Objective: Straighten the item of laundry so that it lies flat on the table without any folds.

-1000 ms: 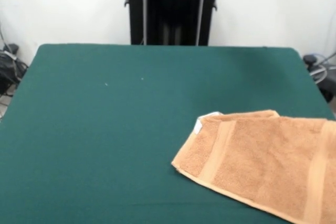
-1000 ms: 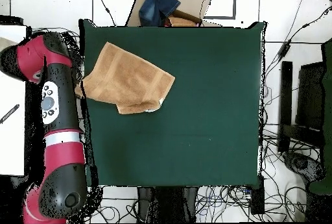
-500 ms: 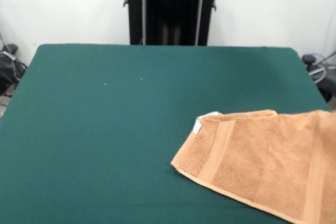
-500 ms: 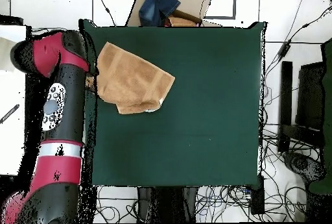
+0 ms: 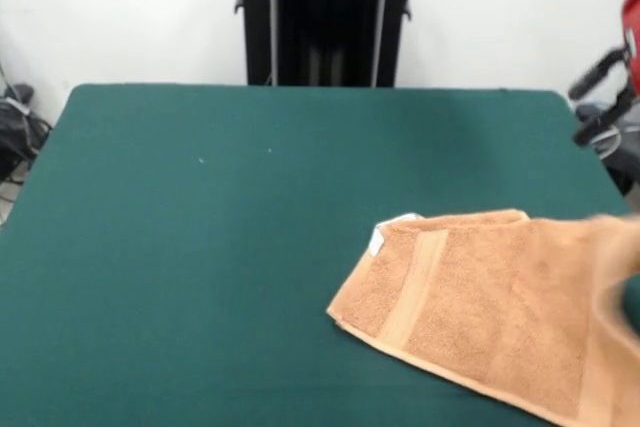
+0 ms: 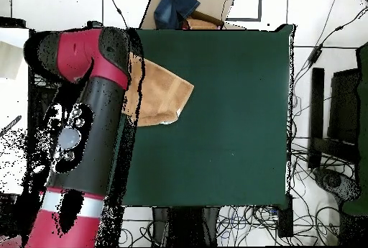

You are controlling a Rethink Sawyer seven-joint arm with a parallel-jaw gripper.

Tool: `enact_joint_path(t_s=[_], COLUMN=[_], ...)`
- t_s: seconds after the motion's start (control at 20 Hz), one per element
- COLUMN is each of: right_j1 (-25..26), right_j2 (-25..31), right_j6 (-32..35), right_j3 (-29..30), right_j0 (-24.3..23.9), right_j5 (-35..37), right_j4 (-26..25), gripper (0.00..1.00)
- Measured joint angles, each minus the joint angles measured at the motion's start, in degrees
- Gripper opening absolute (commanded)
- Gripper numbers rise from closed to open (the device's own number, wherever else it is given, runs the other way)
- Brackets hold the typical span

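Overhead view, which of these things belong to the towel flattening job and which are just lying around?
Part of the job:
- orange-tan towel, lying near one table edge
- green table
- red and black arm, reaching over the towel's side

Just lying about:
- blue cloth on a cardboard box beyond the table
- cables on the floor

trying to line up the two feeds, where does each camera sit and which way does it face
Front view: at one side of the table, with the robot to its right, facing a black stand; a red and black bit of the arm shows at the right edge.
Overhead view: above the table, looking straight down, black stand at the bottom; the red and black arm covers the left side and part of the towel.
Shared: the green table and the orange towel, turned half round between views.
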Motion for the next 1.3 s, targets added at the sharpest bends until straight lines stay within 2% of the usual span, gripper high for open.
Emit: enact_joint_path(t_s=[0.2, 0.6, 1.05, 1.3], right_j1=[-3.41, -5.71, -5.2, -3.33], right_j2=[0.0, 0.26, 1.27, 1.54], right_j6=[-2.32, -2.83, -2.83, -2.83], right_j3=[2.38, 3.85, 4.36, 4.37], right_j0=[-0.36, -0.34, -1.58, -2.57], right_j5=[0.0, 0.0, -0.65, -5.57], right_j4=[-0.99, -1.85, -1.95, -3.77], gripper=[1.0, 1.0, 1.0, 1.0])
